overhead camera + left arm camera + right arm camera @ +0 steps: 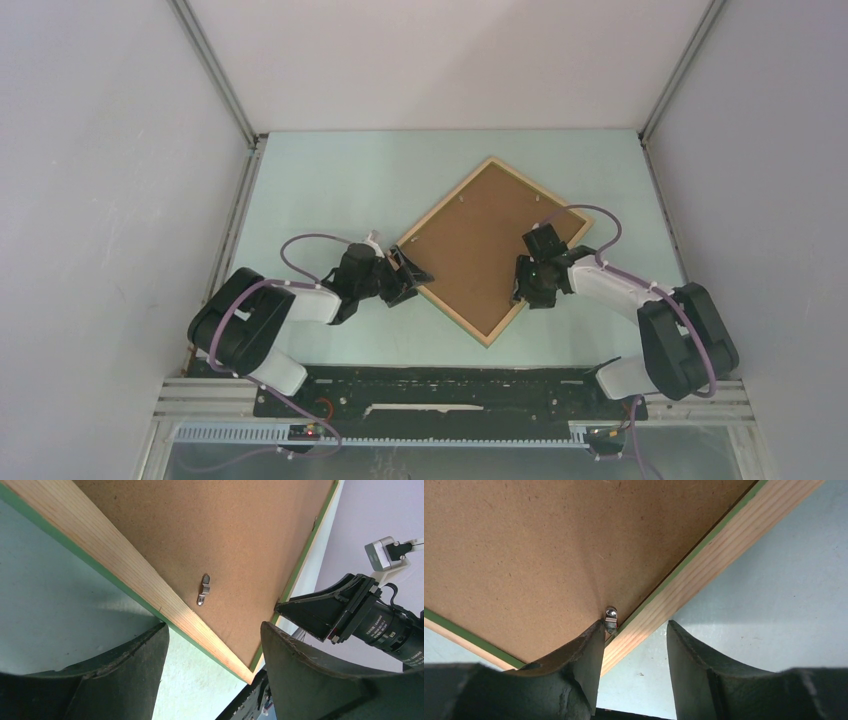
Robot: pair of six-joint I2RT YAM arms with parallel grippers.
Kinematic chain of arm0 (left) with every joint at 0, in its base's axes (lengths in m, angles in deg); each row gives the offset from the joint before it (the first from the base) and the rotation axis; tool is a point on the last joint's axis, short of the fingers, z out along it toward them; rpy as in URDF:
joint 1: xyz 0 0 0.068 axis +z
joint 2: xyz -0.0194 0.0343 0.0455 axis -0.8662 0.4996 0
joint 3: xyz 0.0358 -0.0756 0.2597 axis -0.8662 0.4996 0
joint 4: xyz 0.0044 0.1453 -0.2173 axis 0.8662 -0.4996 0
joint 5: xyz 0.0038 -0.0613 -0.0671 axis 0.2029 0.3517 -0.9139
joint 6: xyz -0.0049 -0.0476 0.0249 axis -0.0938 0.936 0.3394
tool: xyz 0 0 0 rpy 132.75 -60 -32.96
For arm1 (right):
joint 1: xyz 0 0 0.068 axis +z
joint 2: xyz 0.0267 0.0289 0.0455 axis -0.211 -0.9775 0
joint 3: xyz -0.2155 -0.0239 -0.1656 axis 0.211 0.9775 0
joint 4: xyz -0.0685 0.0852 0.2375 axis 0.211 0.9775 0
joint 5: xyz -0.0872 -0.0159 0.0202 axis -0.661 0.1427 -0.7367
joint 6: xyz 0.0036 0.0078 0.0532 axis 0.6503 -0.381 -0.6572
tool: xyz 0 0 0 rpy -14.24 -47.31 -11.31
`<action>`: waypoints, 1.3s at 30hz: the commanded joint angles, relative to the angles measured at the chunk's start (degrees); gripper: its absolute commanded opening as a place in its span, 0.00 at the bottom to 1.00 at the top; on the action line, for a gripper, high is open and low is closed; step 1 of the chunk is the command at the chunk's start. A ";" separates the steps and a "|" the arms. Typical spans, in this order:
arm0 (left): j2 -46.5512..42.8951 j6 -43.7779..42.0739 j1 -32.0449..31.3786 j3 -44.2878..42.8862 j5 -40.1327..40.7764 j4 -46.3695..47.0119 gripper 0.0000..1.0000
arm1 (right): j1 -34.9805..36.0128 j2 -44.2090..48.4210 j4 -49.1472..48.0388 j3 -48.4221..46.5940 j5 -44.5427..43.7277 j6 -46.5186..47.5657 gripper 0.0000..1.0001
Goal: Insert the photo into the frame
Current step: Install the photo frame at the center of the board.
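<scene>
On the pale green counter (330, 180) the frame (455, 310) lies face down, set as a diamond, backing board (490, 245) up; the photo is out of sight; my left end effector (416, 271) gapes at the near-left rail; my right end effector (523, 289), also open, straddles the near-right rail beside a turn clip (611, 615).

"What lay on the pale green desk (330, 180)?"
"The frame (452, 306), flat, back up, with the brown backing board (490, 240) in it, between the left jaws and the right jaws."
</scene>
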 commanded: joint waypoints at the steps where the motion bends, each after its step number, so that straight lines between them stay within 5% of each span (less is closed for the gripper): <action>1: -0.13 -1.76 -0.44 2.39 1.11 -3.88 0.78 | -0.46 -0.96 -0.56 -1.33 -2.72 0.67 0.55; 9: -0.23 -2.30 -0.32 1.60 1.68 -4.77 0.78 | 1.09 -1.41 0.98 -1.32 -4.15 1.66 0.17; 13: -0.30 -9.48 0.16 -4.78 6.71 -15.70 0.82 | 1.67 -1.04 -0.26 -0.62 -0.27 1.26 0.00; 28: -0.01 -17.30 2.64 -15.27 14.74 -28.93 0.92 | 6.51 8.01 -2.69 5.76 5.88 -3.51 0.00; 34: 0.84 -19.94 3.75 -17.24 15.64 -32.83 0.93 | 8.92 11.72 -3.85 6.00 14.26 -2.21 0.51; 39: -1.35 -23.06 3.76 -17.76 16.74 -36.37 0.93 | 7.44 18.72 -2.39 6.39 14.52 -1.89 0.73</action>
